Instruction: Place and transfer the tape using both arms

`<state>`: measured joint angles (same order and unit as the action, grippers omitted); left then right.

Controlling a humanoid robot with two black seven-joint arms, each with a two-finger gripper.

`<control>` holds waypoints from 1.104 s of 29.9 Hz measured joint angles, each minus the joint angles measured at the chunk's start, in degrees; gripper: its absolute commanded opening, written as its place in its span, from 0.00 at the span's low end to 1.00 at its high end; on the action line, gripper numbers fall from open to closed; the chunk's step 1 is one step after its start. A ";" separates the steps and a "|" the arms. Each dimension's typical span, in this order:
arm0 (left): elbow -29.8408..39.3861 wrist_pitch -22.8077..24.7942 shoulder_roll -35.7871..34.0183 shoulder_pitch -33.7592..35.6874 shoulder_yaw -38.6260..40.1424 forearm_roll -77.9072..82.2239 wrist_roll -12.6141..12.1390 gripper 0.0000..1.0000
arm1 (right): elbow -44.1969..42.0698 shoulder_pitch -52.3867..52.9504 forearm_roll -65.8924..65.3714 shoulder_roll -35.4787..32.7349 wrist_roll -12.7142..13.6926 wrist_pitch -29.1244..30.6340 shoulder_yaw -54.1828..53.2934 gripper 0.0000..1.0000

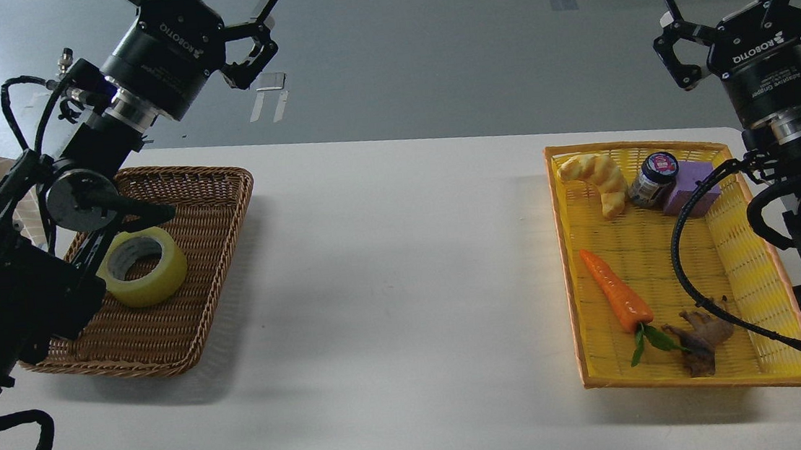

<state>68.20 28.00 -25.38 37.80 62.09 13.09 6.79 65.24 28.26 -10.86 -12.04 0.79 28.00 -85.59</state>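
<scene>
- Lying flat in the brown wicker basket [184, 323] at the left end of the bench [390, 269], the tape [142, 267] rests on one face with its core axis roughly vertical and the open core facing up.
- Left gripper [255, 36]: raised well above the far edge of the basket, fingers spread apart and empty. The tape lies below and nearer the robot than these fingers, so reaching it would call for a descent and a pull-back toward the body.
- Right gripper [745, 17]: raised beyond the yellow basket [746, 369] at the right end, fingers apart and empty. It is well apart from the tape; the left arm is clearly the nearer one.
- Yellow basket contents: croissant [596, 179], small dark jar [652, 179], purple block [693, 186], carrot [617, 293] and a brown root-like item [704, 340] whose identity is hard to make out.
- Hidden or cut off: the left arm's links cover the left part of the wicker basket and just overlap the tape's near-left rim; a black cable crosses the yellow basket; the right gripper's upper finger is cropped by the frame edge.
</scene>
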 measured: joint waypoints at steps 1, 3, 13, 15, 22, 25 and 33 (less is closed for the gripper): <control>0.01 0.00 0.03 0.00 0.01 -0.01 0.00 0.98 | -0.18 0.27 -0.03 -0.02 0.00 0.00 0.23 1.00; 0.00 0.00 0.17 -0.17 0.08 -0.08 0.14 0.98 | -0.74 1.12 -0.10 -0.02 0.00 0.00 1.05 1.00; -1.16 0.00 2.01 -2.34 0.57 -0.34 0.11 0.98 | -3.68 5.32 -0.56 -0.09 -0.09 0.00 4.86 1.00; -1.74 0.01 2.25 -2.35 0.58 -0.35 0.08 0.98 | -3.71 5.34 -0.56 -0.09 -0.13 0.00 4.89 1.00; -2.10 0.00 2.52 -2.24 0.64 -0.34 0.06 0.98 | -3.57 5.28 -0.51 0.11 -0.18 0.00 4.91 1.00; -2.11 0.00 2.54 -2.14 0.67 -0.34 0.06 0.98 | -3.40 5.31 -0.41 0.24 -0.18 0.00 4.91 1.00; -2.11 0.00 3.66 -1.71 0.83 -0.89 0.23 0.98 | -3.08 5.26 -0.39 0.51 -0.18 0.00 4.99 1.00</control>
<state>66.09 28.00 -21.72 36.10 62.91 12.20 7.02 62.16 33.51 -11.25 -11.53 0.61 28.00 -80.60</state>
